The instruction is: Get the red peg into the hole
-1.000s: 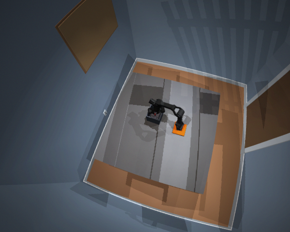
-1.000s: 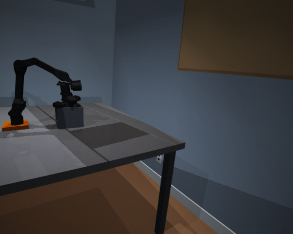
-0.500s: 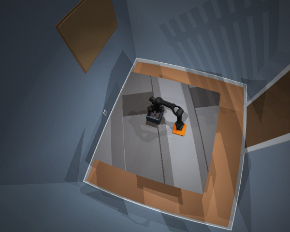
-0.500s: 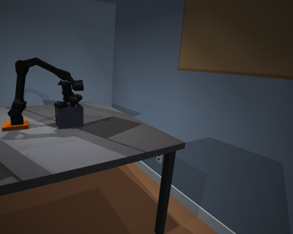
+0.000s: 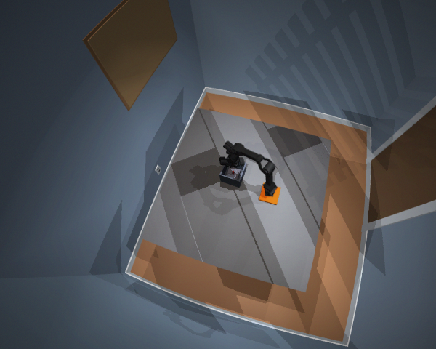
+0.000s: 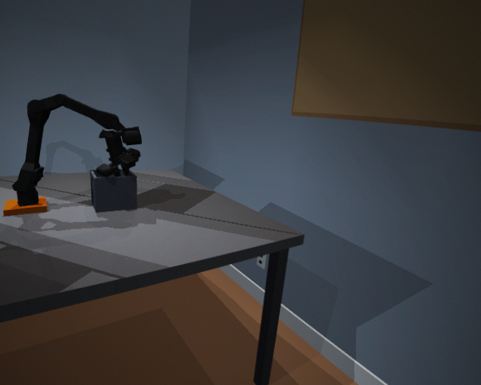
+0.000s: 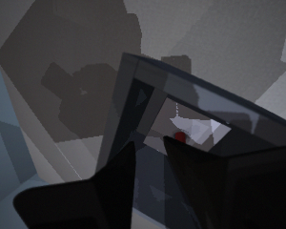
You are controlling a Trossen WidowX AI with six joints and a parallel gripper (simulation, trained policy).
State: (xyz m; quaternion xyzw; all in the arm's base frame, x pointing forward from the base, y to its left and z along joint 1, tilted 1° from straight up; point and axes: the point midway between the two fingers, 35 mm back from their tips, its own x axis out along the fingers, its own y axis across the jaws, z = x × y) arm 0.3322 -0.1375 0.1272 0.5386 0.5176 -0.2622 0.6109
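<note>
my claw [image 5: 235, 165] [image 6: 119, 172] [image 7: 149, 142] partly open with nothing between its fingers, at the top of the box [image 5: 231, 182] [image 6: 115, 193] [image 7: 150, 188] on the surface [image 5: 285, 225] [image 6: 216, 244] [image 7: 229, 43], the red peg [image 5: 232, 171] [image 7: 180, 136] down inside at the bottom

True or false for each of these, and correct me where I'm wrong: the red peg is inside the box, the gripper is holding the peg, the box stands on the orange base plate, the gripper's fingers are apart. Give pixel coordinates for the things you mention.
1. The red cylindrical peg [image 5: 232, 171] [image 7: 180, 136] is inside the dark blue-grey open box [image 5: 230, 181] [image 6: 115, 193] [image 7: 157, 81]. True.
2. The black gripper [image 5: 234, 163] [image 6: 117, 171] [image 7: 149, 142] is holding the peg. False: nothing is between its fingers.
3. The box stands on the orange square base plate [image 5: 276, 201] [image 6: 10, 209]. False: it stands apart, on the grey table [image 5: 285, 240] [image 6: 170, 244].
4. The gripper's fingers are apart. True.
</note>
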